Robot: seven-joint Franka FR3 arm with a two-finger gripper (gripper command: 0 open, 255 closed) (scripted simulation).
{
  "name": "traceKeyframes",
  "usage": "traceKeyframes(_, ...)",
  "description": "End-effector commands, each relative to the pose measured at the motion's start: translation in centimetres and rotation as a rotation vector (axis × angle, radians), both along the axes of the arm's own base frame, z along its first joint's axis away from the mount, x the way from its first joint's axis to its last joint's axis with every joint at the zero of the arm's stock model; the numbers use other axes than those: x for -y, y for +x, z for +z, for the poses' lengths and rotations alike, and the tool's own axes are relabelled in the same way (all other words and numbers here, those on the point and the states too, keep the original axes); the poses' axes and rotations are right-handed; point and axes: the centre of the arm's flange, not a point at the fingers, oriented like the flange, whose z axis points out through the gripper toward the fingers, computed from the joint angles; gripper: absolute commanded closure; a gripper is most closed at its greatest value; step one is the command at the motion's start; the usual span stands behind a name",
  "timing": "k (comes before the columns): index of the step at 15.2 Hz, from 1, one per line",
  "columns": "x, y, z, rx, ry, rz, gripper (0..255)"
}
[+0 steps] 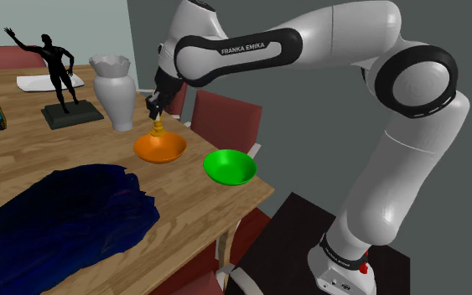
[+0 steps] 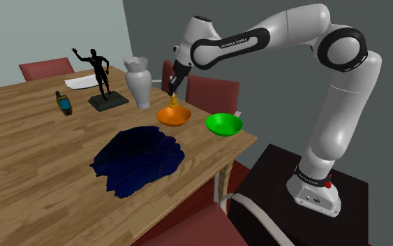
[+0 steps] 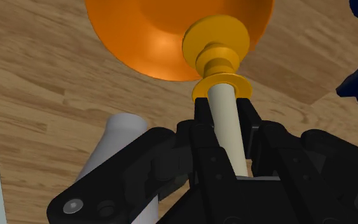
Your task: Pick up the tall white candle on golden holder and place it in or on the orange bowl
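Observation:
The candle (image 1: 157,127) is a pale stick on a golden holder (image 3: 217,46), and it hangs upright over the hollow of the orange bowl (image 1: 160,151). My gripper (image 1: 153,107) is shut on the stick from above. In the wrist view the black fingers (image 3: 203,127) clasp the stick on both sides, with the gripper (image 3: 226,121) right over the orange bowl (image 3: 145,32). In the second exterior view the candle (image 2: 173,103) stands at the orange bowl (image 2: 173,117) under the gripper (image 2: 172,89). I cannot tell whether the holder's foot touches the bowl.
A green bowl (image 1: 230,167) sits beside the orange one near the table edge. A white vase (image 1: 113,90) stands close behind the gripper, and a black figurine (image 1: 58,75) beyond it. A dark blue cloth (image 1: 66,214) covers the near table. Red chairs (image 1: 225,117) line the edge.

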Motion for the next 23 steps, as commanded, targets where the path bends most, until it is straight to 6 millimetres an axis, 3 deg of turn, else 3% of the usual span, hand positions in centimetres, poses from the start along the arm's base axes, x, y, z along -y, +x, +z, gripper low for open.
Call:
traceKeyframes(1, 2.2, 2.4, 0.0, 0.0, 0.0, 0.001, 255)
traceKeyframes(13, 2.2, 2.4, -6.3, 0.0, 0.0, 0.001, 255)
traceKeyframes(21, 2.2, 2.4, -6.6, 0.0, 0.0, 0.001, 255)
traceKeyframes(22, 2.2, 2.4, -6.6, 0.0, 0.0, 0.001, 0)
traceKeyframes(23, 2.2, 2.4, -6.6, 0.0, 0.0, 0.001, 0)
